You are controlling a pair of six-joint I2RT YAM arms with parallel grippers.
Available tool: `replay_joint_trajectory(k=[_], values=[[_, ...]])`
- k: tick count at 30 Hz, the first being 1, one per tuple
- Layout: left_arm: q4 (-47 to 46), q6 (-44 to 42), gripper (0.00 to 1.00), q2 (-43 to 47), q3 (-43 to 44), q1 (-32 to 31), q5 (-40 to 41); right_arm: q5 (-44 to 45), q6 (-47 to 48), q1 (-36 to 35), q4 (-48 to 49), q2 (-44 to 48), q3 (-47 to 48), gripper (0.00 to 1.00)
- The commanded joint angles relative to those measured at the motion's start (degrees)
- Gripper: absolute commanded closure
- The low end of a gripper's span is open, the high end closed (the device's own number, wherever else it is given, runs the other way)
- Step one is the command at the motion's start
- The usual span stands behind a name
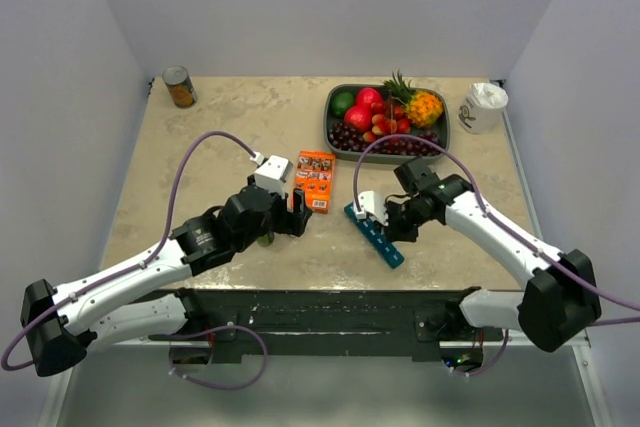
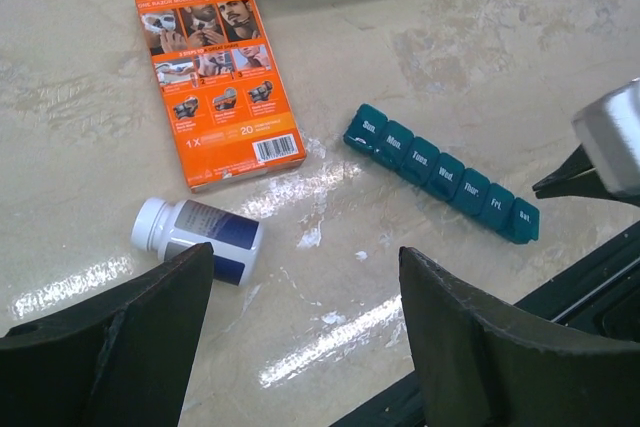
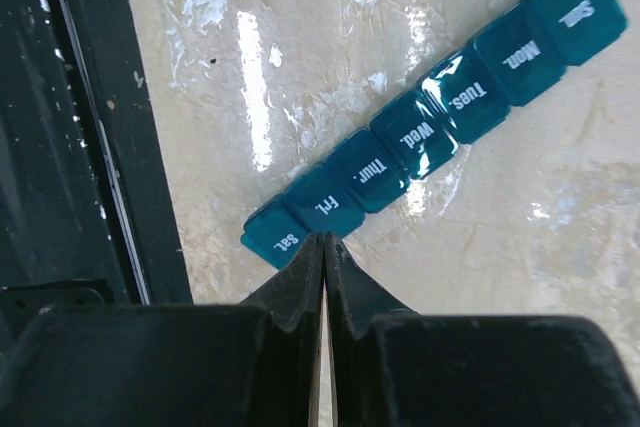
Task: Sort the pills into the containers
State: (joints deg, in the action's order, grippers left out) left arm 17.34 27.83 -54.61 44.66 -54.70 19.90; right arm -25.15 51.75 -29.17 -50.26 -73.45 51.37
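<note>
My left gripper (image 2: 305, 317) stands open, its two dark fingers (image 2: 110, 347) spread wide with only bare table (image 2: 500, 37) between them, holding nothing. Just past the tip of its left finger a white pill bottle (image 2: 195, 239) with a dark blue label lies on its side, not touching the finger. Further beyond that, an orange box (image 2: 218, 82) lies flat. Ahead of the right finger, and well clear of it, the teal pill organizer (image 2: 440, 169) runs at a slant, its lids marked Sun. through Sat.

My right gripper (image 3: 325, 239) is closed, fingertips pressed together with nothing pinched between them. The organizer (image 3: 440, 117) lies directly in front of those tips, stretching away up and to the right. The tips hover several centimetres above the strip, not touching the plastic. From above, the strip (image 1: 375, 235) lies under the right gripper (image 1: 385, 219), near the table's front edge.
</note>
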Motion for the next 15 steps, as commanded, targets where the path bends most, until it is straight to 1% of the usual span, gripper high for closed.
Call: replay_joint_trajectory(k=[1,4,8,9,12,15], values=[[-2.4,-1.38,0.21,0.64,-0.46,0.38,-0.39,-1.57,1.43,0.17,-4.41,3.05,0.4,0.95],[-2.75,-1.73,0.21,0.12,-0.19,0.38,-0.74,0.44,1.43,0.25,-1.96,2.26,-3.89,0.95],[-2.93,-1.56,0.21,-0.23,-0.19,0.38,-1.35,3.43,1.52,0.08,3.84,-2.74,-9.44,0.96],[-2.93,-1.64,0.21,-0.32,-0.28,0.38,-1.44,4.57,1.25,0.08,5.85,-5.27,-10.06,0.96],[-3.02,-1.47,0.21,-0.5,-0.37,0.38,-1.79,6.42,0.81,0.25,7.8,-9.33,-10.15,0.96],[-2.93,-1.47,0.21,-0.41,-0.19,0.38,-1.88,4.77,1.42,0.25,6.24,-9.35,-9.28,0.96]])
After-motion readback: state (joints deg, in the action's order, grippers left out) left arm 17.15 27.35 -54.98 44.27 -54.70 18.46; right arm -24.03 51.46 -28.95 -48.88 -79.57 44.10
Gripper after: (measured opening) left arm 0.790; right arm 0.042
